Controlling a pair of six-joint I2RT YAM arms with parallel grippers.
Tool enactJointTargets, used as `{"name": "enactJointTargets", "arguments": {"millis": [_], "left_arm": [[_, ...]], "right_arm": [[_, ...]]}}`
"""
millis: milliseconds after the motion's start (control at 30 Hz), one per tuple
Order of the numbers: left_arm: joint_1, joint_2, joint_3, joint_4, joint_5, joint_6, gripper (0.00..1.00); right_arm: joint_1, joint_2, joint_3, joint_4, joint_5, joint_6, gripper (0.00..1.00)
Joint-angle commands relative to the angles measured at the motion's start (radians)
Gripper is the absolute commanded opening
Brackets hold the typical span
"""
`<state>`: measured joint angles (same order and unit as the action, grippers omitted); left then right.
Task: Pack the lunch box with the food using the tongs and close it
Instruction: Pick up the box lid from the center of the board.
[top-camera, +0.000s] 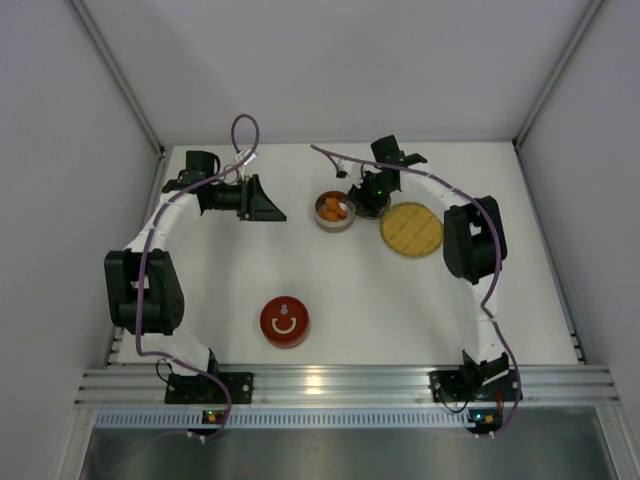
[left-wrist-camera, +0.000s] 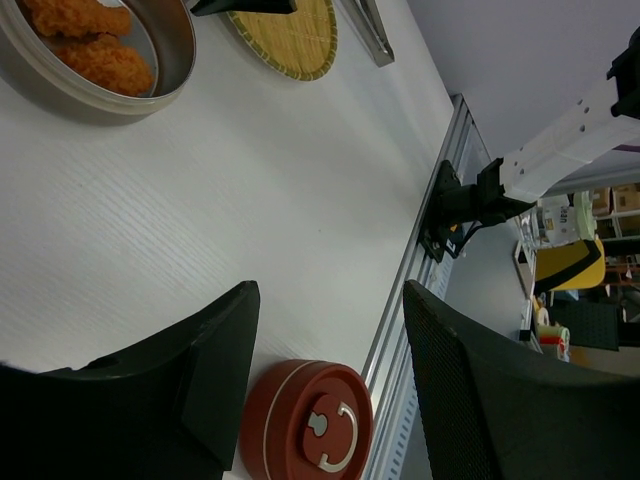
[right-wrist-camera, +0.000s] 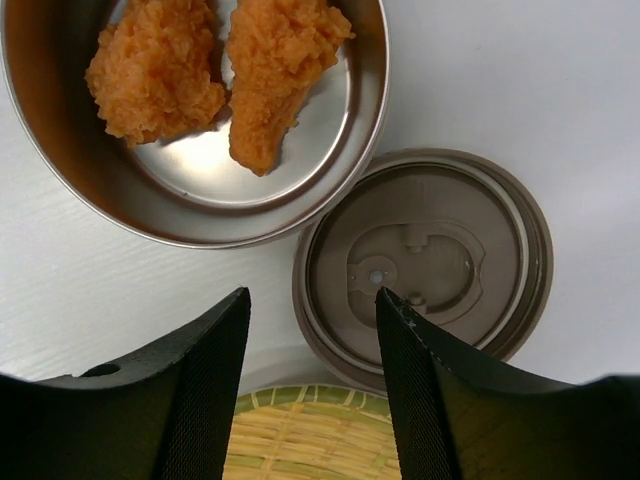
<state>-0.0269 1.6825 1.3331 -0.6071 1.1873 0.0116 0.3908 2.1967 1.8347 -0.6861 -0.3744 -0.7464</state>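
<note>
The lunch box is a round steel bowl, also visible at mid-table and in the left wrist view. In it lies the food, two orange crumbed pieces. My right gripper hovers open just beside the bowl, over a round brown lid lying inside-up, with nothing between its fingers. My left gripper hangs open and empty at the far left. A slim silver bar that looks like the tongs lies beyond the plate.
A round yellow woven plate sits right of the bowl, bare where it shows. A red round box with a pale handle on its lid rests near the front rail.
</note>
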Motion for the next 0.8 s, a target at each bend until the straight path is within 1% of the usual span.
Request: {"name": "enactJointTargets", "arguments": {"millis": [0, 467, 767], "left_arm": [[0.008, -0.020, -0.002, -0.019, 0.055, 0.059, 0.64], [0.013, -0.003, 0.000, -0.048, 0.067, 0.093, 0.63], [0.015, -0.006, 0.003, -0.042, 0.061, 0.083, 0.63]], "right_arm": [[0.025, 0.021, 0.046, -0.026, 0.028, -0.045, 0.52], [0.020, 0.057, -0.008, 0.011, 0.080, -0.079, 0.50], [0.011, 0.072, -0.018, 0.023, 0.114, -0.113, 0.42]]}}
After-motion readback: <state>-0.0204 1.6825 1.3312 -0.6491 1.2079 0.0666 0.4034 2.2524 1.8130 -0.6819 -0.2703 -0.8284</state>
